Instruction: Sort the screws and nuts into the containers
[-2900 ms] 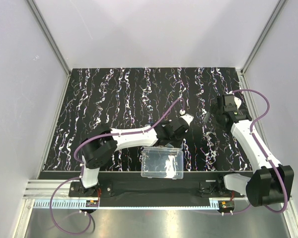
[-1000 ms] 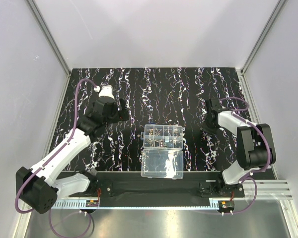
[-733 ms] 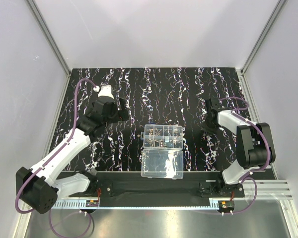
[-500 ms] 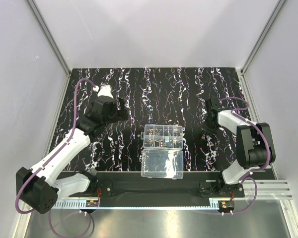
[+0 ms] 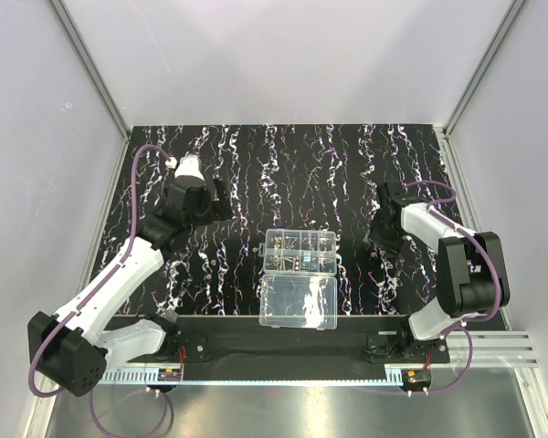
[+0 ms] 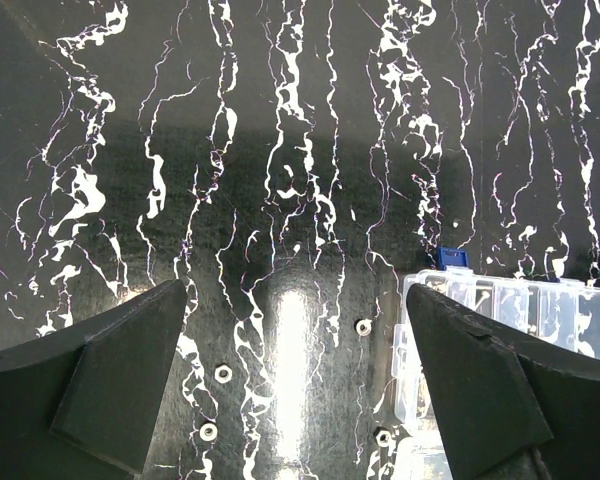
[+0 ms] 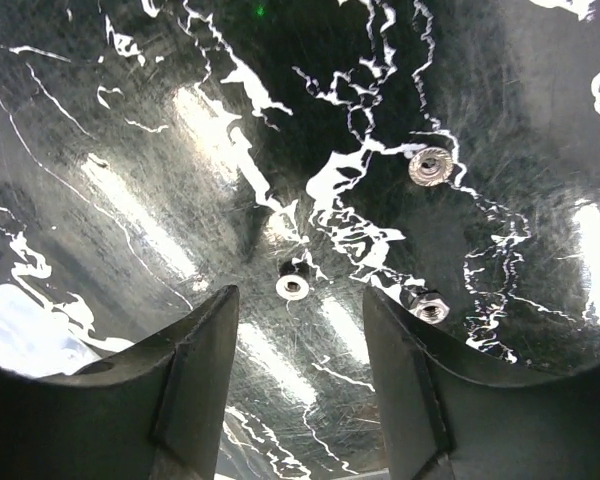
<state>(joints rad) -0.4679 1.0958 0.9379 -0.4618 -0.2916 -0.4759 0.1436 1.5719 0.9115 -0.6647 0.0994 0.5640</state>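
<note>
Left gripper (image 5: 212, 196) hovers over the left part of the mat (image 5: 283, 155), right gripper (image 5: 381, 235) over its right part; the organizer box (image 5: 300, 251) lies open between them. Left wrist: fingers (image 6: 110, 370) spread wide — loose nuts (image 6: 363, 326) lie beside the box. Right wrist: jaws spread, one nut (image 7: 293, 286) on the mat between them.

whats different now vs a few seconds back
The left gripper came off the box and swung to the far left of the mat, then crept slightly farther back. The right gripper drew nearer and inward and now sits over a loose nut. Both grippers are open and hold nothing. The box stayed put, lid open.
</note>
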